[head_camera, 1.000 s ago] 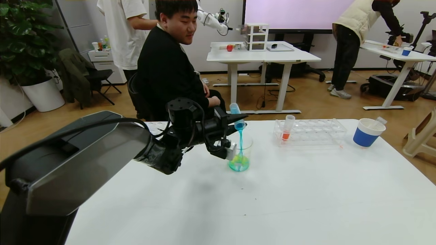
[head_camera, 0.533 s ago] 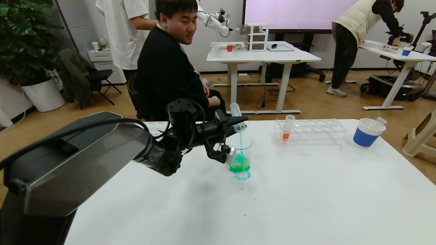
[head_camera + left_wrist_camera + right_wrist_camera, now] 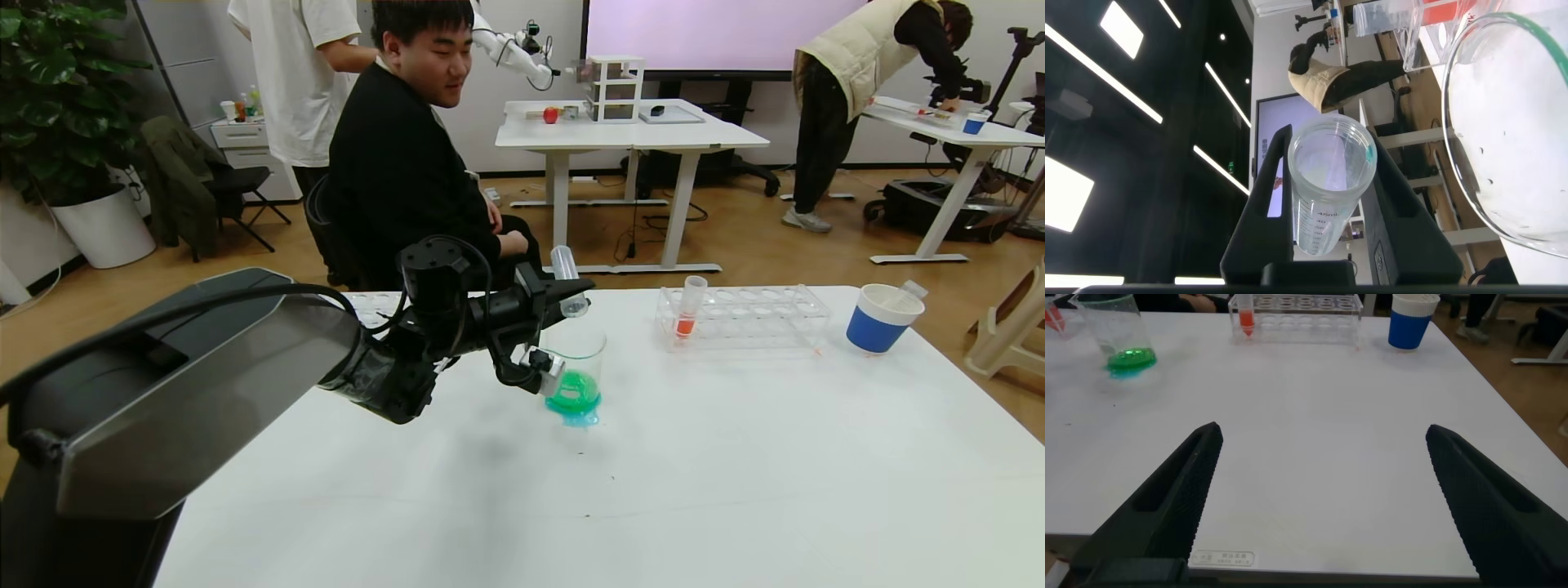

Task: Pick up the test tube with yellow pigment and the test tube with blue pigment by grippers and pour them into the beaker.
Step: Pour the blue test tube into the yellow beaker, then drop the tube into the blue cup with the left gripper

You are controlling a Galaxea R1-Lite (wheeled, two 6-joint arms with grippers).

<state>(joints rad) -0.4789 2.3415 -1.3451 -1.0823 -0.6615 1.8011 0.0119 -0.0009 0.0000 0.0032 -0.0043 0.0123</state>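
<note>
**A:** Left hand (image 3: pixel 571 296) status?

**B:** Clamped tight on the test tube with blue pigment (image 3: pixel 566 279). Tube is tipped mouth-down over the beaker (image 3: pixel 576 369), mouth just above the rim, not touching. The left wrist view looks straight into the tube (image 3: pixel 1333 175): clear, only a trace of blue at the lip.

**A:** Beaker?

**B:** Upright on the table (image 3: pixel 653 474), left of centre, a little back from the middle. Green liquid in the bottom. Small cyan puddle (image 3: pixel 581 419) on the table at its front base, touching the glass.

**A:** Right hand?

**B:** Right hand (image 3: pixel 1323 498) is spread wide, holding nothing, low over the near part of the table, pointing toward the far side. Not visible from the head view.

**A:** Room around the beaker?

**B:** Bare table in front and to the right of it. The test tube rack (image 3: pixel 743 317) sits well apart on the right, near the far edge, with one tube of orange-red liquid (image 3: pixel 688 309) upright at its left end. Blue-and-white paper cup (image 3: pixel 878 318) is further right, close to the right edge, with an empty tube leaning in it. Left arm fills the space left of the beaker; its light grey box is right against the beaker's left wall, can't tell if it touches.

**A:** Beyond the far edge?

**B:** Seated person in black (image 3: pixel 408 155) just beyond it, behind the left arm.
</note>
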